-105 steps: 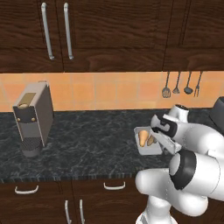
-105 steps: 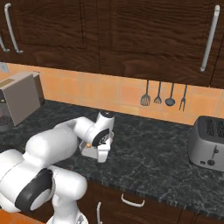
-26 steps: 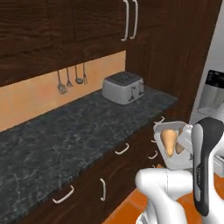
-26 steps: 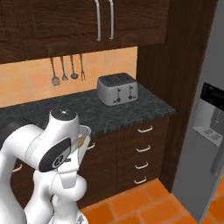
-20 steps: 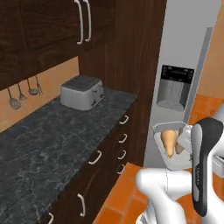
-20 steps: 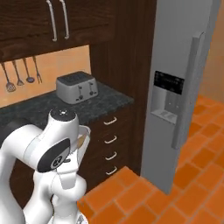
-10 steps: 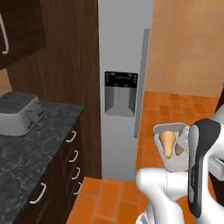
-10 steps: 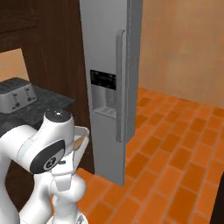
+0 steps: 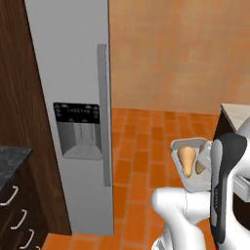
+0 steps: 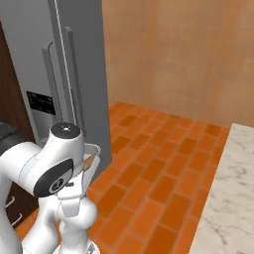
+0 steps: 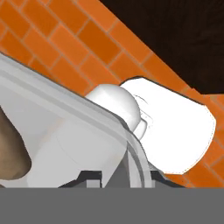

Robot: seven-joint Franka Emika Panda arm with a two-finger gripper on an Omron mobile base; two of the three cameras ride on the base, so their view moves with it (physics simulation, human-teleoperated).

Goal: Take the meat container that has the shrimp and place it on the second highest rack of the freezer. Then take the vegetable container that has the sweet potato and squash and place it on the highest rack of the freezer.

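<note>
The vegetable container is a pale grey tray hanging in the air in front of my arm. It holds the tan pear-shaped squash and, beside it, the sweet potato. My gripper is shut on the tray's rim, and a brown vegetable shows at the hand view's left edge. In the right base view the tray's rim peeks out behind my arm. The grey freezer stands to the tray's left, showing its dispenser panel and bar handle. Its racks and the shrimp container are hidden.
A dark counter corner with drawers adjoins the fridge on the left. A pale marble counter lies to the right. Orange brick floor stretches between them up to the tan wall.
The base has turned right: the toaster and most of the dark counter have left the picture, and the fridge and the far wall fill more of it. The tray stays in my grip.
</note>
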